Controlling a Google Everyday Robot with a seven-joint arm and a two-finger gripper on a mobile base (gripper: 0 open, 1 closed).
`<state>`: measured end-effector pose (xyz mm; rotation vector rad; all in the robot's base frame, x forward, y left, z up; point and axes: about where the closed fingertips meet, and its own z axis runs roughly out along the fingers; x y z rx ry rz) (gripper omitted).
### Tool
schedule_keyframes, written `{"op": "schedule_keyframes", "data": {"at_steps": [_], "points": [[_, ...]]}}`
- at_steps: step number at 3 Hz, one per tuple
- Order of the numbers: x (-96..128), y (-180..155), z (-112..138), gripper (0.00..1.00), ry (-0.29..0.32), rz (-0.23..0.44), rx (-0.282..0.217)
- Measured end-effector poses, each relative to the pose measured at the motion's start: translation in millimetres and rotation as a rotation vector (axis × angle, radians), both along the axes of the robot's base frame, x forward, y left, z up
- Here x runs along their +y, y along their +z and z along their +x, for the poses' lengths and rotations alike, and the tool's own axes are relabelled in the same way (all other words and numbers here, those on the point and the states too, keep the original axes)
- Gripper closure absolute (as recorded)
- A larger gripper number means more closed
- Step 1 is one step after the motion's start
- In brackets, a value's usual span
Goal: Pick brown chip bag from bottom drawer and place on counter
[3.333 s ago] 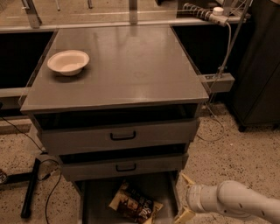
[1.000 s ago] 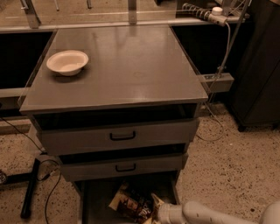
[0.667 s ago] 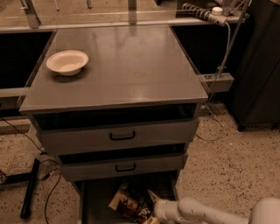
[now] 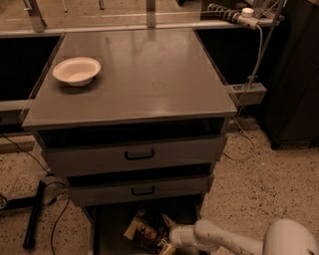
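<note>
1. The counter (image 4: 149, 74), the cabinet's grey top, is seen from above.
2. Two upper drawers (image 4: 169, 149) with black handles are stacked under it.
3. The bottom drawer (image 4: 109, 224) is pulled open at the frame's lower edge.
4. A white arm (image 4: 224, 240) is extended in from the lower right.
5. The bag (image 4: 144, 228) is laid tilted on the bottom drawer's floor.
6. A white bowl (image 4: 76, 70) is set on the counter's left rear.
7. The gripper (image 4: 168, 243) is placed low in the bottom drawer at the bag's right edge; it is apart.

Lab or workshop: grey metal drawer cabinet (image 4: 134, 154) standing on speckled floor (image 4: 259, 184), cables (image 4: 55, 219) trailing, power strip (image 4: 227, 13) lying behind. End effector (image 4: 168, 242) hanging over bottom drawer (image 4: 112, 224).
</note>
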<state>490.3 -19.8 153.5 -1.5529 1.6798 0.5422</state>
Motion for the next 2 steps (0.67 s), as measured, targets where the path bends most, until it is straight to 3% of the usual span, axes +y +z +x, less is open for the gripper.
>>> {"op": "schedule_keyframes", "data": {"at_steps": [2], "points": [[-0.9,-0.8,3.4,0.41,-0.004,-0.002,-0.003]]}}
